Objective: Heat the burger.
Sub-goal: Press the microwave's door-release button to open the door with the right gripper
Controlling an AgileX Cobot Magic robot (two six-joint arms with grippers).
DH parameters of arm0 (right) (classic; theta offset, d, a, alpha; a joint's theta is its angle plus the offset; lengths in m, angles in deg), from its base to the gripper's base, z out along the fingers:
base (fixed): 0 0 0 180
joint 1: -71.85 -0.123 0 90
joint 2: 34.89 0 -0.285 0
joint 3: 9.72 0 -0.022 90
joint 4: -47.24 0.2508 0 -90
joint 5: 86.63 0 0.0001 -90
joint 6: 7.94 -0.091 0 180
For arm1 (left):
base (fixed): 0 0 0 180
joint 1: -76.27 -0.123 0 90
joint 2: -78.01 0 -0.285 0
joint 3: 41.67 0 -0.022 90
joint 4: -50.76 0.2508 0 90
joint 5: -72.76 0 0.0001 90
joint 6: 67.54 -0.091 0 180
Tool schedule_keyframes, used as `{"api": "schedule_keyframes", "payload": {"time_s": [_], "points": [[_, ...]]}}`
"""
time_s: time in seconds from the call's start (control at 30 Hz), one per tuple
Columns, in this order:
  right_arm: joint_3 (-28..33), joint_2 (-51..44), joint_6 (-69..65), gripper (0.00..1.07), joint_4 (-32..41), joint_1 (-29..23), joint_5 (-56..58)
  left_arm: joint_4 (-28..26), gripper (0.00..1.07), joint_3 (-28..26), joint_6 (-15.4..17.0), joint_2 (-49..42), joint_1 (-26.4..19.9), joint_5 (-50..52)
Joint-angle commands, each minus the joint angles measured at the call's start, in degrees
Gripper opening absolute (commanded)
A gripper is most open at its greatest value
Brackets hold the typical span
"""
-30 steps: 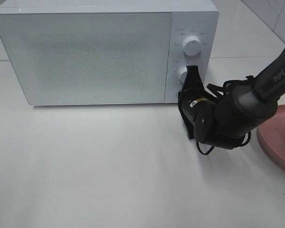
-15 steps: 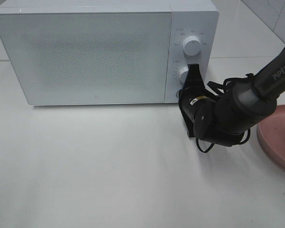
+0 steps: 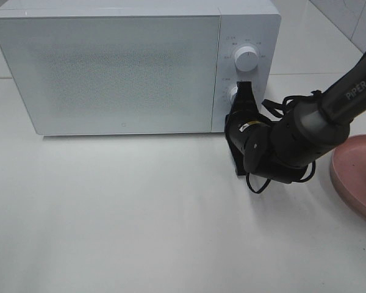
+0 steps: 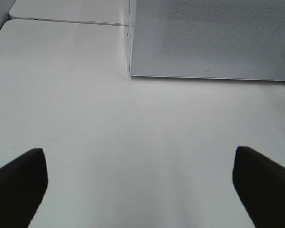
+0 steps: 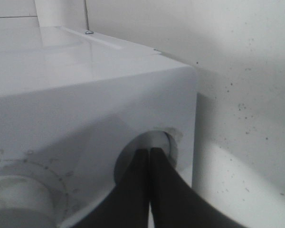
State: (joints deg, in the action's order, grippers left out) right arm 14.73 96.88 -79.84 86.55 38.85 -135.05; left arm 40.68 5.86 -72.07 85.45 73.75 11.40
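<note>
Underneath everything, a broad, plain white tabletop (image 3: pixel 110 213) is carrying the scene. At its far side, a boxy white microwave oven with a speckled frosted door (image 3: pixel 110 73) is sitting with that door shut. The burger is showing in none of the 3 views, and the door is letting nothing be seen through it, so I cannot tell where the burger is.

From the right, the black jointed right arm (image 3: pixel 305 128) is reaching across to the oven's control panel. A round pink plate (image 3: pixel 360 177) is lying at the right edge of the tabletop, partly cut off by the frame and with a bit of something dark red on the part in view.

The right hand (image 3: pixel 244 90) is pressing its 2 black fingers (image 5: pixel 137 190) flat together, with their tips meeting the lower of the 2 round white knobs (image 3: pixel 233 94). The upper knob (image 3: pixel 247 59) is standing free above it.

The left hand (image 4: pixel 137 156) is hovering over bare tabletop in front of the oven, its 2 dark fingers (image 4: pixel 16 185) spread wide and gripping nothing.
</note>
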Motion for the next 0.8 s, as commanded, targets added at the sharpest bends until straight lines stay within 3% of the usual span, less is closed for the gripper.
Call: {"api": "schedule_keyframes", "payload": {"time_s": [0.03, 0.47, 0.8], "points": [[-2.9, -0.4, 1.5, 0.00, -2.3, 0.9, -11.6, -0.2, 0.98, 0.1, 0.3, -0.5, -0.1, -0.1], [-3.3, 0.5, 3.3, 0.00, 0.3, 0.9, -21.8, -0.2, 0.98, 0.1, 0.3, -0.5, -0.1, -0.1], [-8.9, 3.5, 3.2, 0.00, 0.6, 1.5, -25.0, -0.2, 0.98, 0.1, 0.3, -0.5, -0.1, -0.1]]}}
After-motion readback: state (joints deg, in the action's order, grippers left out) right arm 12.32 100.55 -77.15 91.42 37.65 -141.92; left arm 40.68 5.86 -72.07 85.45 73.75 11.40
